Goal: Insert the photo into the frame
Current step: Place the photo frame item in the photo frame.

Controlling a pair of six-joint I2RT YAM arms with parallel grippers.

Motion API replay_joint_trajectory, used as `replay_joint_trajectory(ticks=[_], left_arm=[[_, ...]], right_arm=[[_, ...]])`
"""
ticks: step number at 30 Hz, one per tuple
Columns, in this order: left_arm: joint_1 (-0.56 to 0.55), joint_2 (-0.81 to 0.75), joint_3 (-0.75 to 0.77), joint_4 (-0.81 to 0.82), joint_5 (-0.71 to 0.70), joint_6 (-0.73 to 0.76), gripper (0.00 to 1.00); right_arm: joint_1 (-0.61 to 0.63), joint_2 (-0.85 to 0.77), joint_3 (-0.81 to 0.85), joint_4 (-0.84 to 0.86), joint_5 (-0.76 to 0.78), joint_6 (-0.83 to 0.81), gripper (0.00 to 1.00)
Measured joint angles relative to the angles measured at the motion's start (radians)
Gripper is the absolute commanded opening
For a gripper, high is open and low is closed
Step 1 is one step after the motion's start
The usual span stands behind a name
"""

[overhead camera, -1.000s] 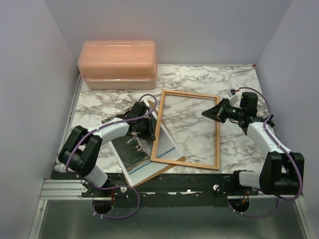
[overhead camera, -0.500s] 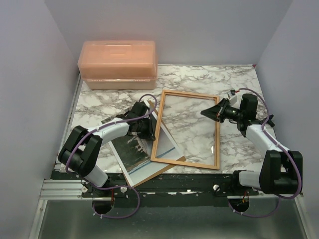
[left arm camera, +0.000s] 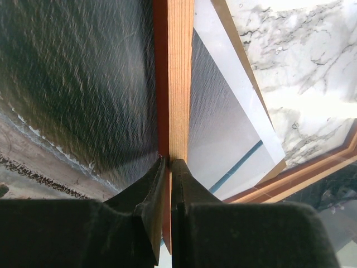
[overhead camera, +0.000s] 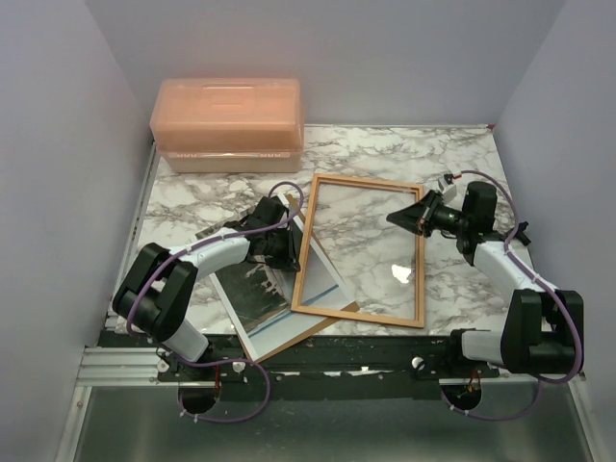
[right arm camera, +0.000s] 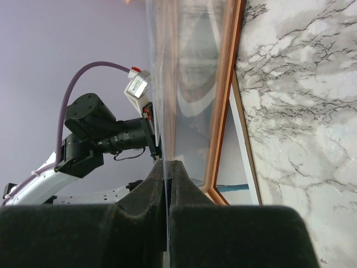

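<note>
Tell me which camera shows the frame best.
The top view: all four rails of the frame show at once. The left wrist shows mostly one rail, pinched by the left pincer; the right wrist shows mostly one long rail.

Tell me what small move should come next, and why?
Probably the right gripper should lower the clear sheet flat into the frame: it pinches the sheet's raised edge, the left gripper clamps the frame's border, and the photo lies partly beneath it.
</note>
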Motion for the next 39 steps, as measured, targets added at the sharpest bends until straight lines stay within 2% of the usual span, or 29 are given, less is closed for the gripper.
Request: replay_joint_trajectory(ticks=[12, 21, 26, 32, 39], left_arm=[[-0.001, 0.000, 0.000, 0.002, 0.000, 0.000, 0.10], [0.000, 0.000, 0.000, -0.001, -0.001, 0.004, 0.11], [0.000, -0.001, 0.001, -0.004, -0.002, 0.010, 0.10], [0.000, -0.001, 0.002, -0.004, -0.002, 0.011, 0.10], [0.000, -0.001, 0.002, -0.003, -0.002, 0.011, 0.10]], right_arm=[[-0.002, 0.029, -0.004, -0.003, 0.002, -0.020, 0.01], [-0.011, 0.076, 0.029, -0.152, 0.072, -0.169, 0.01], [-0.015, 0.096, 0.042, -0.214, 0.123, -0.230, 0.11], [-0.005, 0.132, 0.044, -0.241, 0.146, -0.279, 0.15], [-0.004, 0.175, 0.046, -0.252, 0.146, -0.318, 0.25]])
